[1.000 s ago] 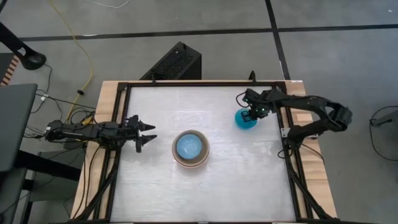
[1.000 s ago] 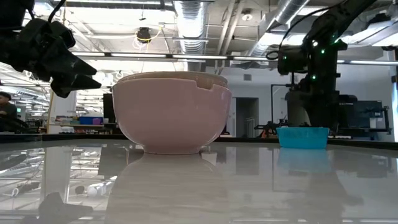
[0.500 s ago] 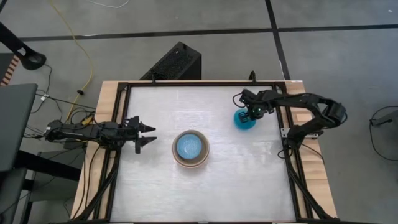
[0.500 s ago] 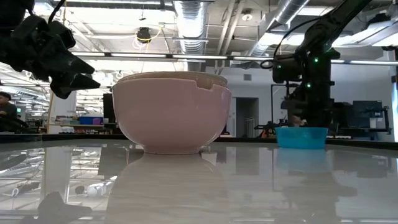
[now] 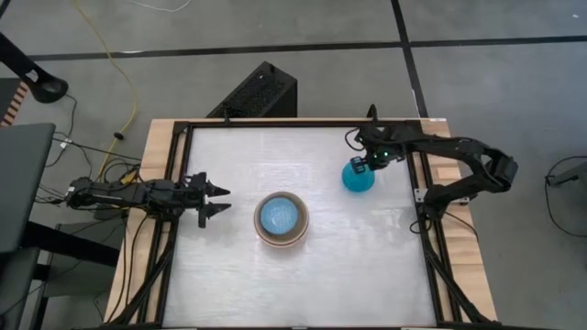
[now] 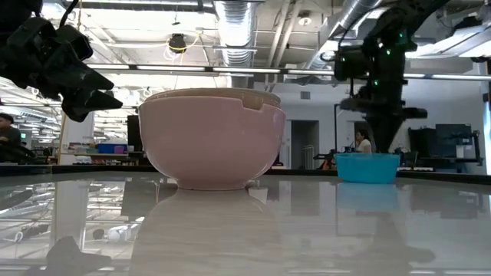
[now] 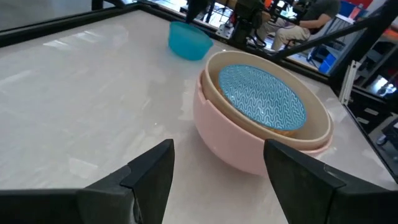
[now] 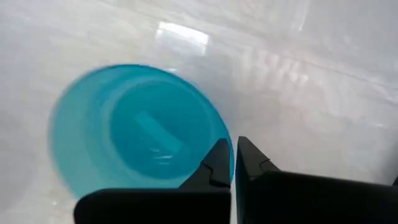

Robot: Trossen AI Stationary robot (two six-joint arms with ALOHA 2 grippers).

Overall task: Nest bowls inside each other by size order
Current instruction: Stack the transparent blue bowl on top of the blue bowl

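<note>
The smallest teal-blue bowl stands at the table's far right; it also shows in the low view. My right gripper is at its far-right rim, fingers nearly together. At the table's middle the salmon-pink bowl holds the grey-beige bowl, which holds the light blue bowl. I see no cream-white bowl. My left gripper is open and empty, left of the stack and above the table. My right gripper pinches the teal-blue bowl's rim on its far-right side, one finger inside the bowl and one outside. The fingers come from above, pointing down. The bowl is upright; I cannot tell whether its base is on the table.
A black frame runs round the white tabletop. There is bare tabletop between the stack and the teal-blue bowl and along the near side. A person sits in the room beyond the far edge.
My right gripper has tipped more upright over the teal-blue bowl and its wrist has risen a little. The bowl has shifted slightly toward the table's left. The stack has stayed where it was.
</note>
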